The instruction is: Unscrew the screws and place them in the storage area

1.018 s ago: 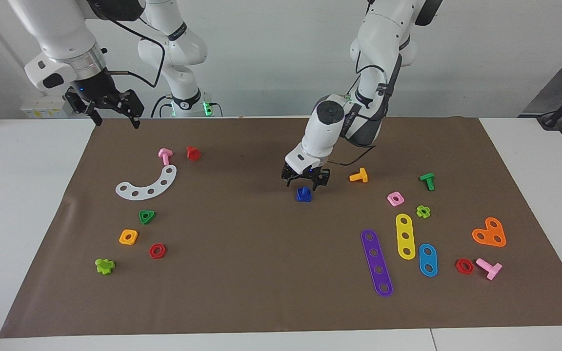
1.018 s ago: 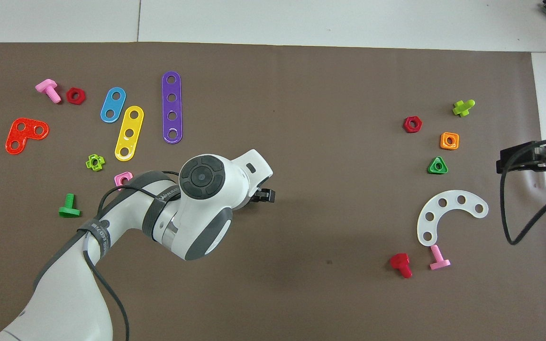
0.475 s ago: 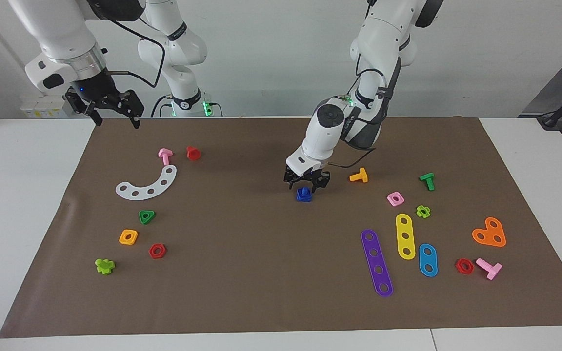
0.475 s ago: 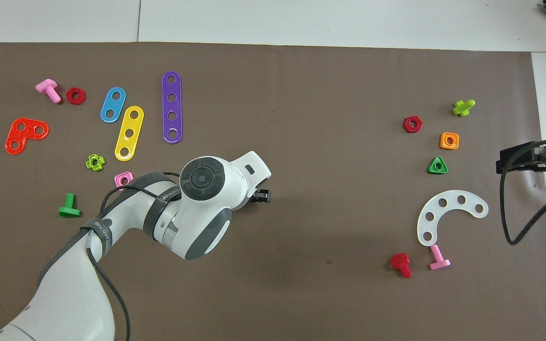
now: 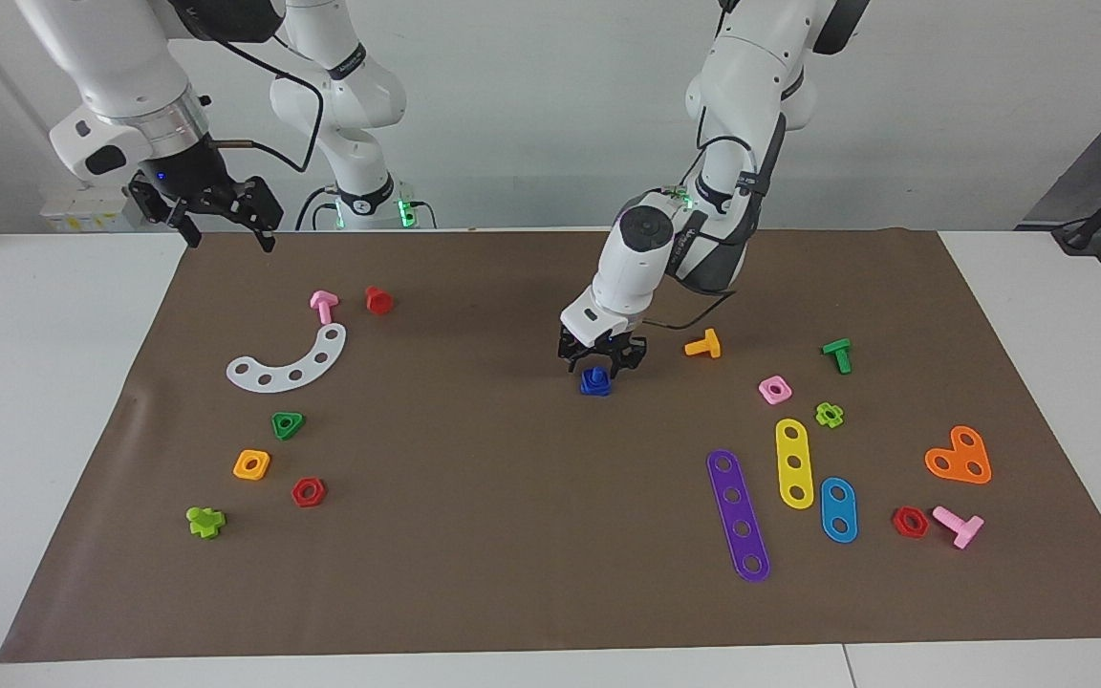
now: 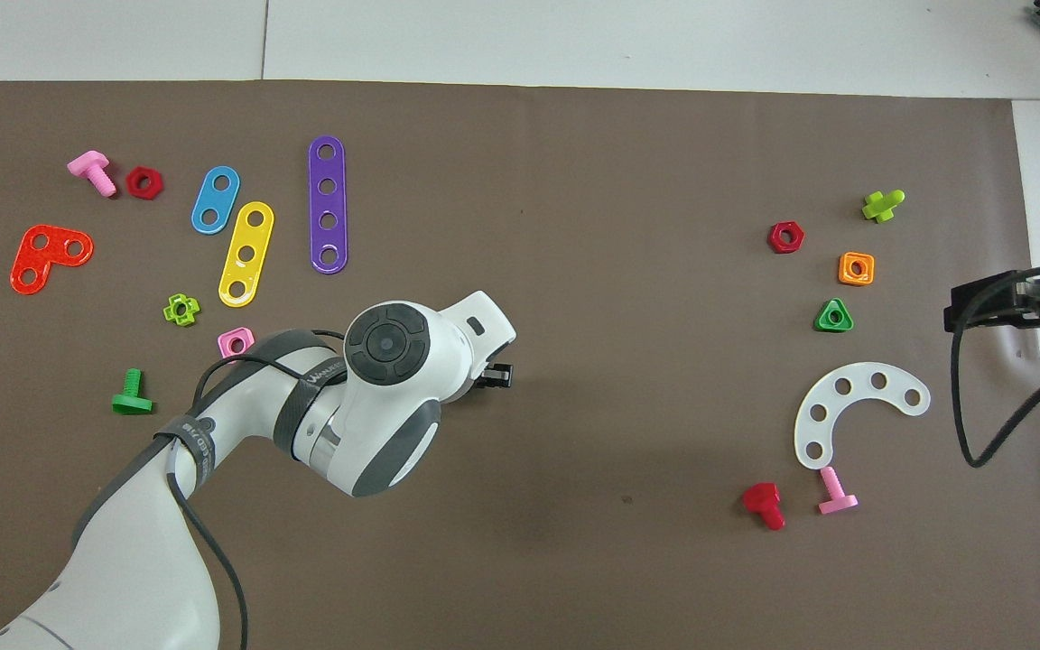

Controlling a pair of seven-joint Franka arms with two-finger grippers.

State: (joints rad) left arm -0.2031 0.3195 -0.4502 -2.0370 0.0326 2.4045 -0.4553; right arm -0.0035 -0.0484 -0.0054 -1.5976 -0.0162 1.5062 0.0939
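The dark-blue bolt (image 5: 594, 380) stands on the brown mat (image 5: 474, 535) near its middle, stub up on a wider blue base. I cannot tell bolt from nut in that piece. My left gripper (image 5: 600, 361) is right above it, open, with its fingers straddling the top; the left wrist (image 6: 394, 352) hides the bolt in the overhead view. The storage area is toward the right arm's end: white curved strip (image 5: 288, 361), green triangle (image 5: 288, 424), orange square (image 5: 251, 464) and red hexagon (image 5: 308, 492). My right gripper (image 5: 223, 227) waits open, raised over the mat's edge there.
A pink bolt (image 5: 323, 306) and a red bolt (image 5: 378, 300) lie by the strip, and a lime piece (image 5: 205, 521) by the mat's corner. Toward the left arm's end lie an orange bolt (image 5: 703, 344), a green bolt (image 5: 837, 354), a pink nut (image 5: 775, 389), purple (image 5: 738, 515), yellow and blue strips and an orange heart (image 5: 959, 457).
My left gripper has come down a little closer onto the blue bolt. The bolt and the right arm have not moved.
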